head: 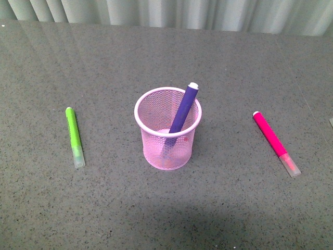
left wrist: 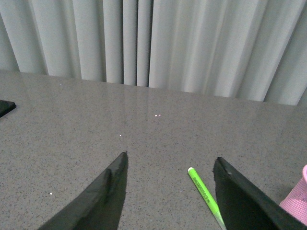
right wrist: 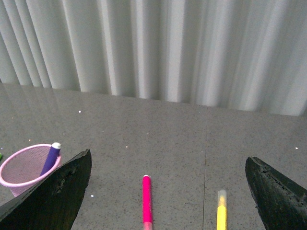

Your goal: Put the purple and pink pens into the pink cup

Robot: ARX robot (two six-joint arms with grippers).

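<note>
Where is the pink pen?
In the front view the pink pen lies flat on the table, to the right of the pink cup, not touching it.

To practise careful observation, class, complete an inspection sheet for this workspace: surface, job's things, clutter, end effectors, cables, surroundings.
Surface: grey speckled table.
Job's things: purple pen leaning inside pink cup; pink pen flat on the table, right of the cup.
Clutter: green marker flat, left of the cup; yellow pen near the pink pen; dark object, unidentified.
End effectors: left end effector open, empty; right end effector open, empty.
Cables: nothing seen.
Surroundings: pale pleated curtain behind the table.
</note>
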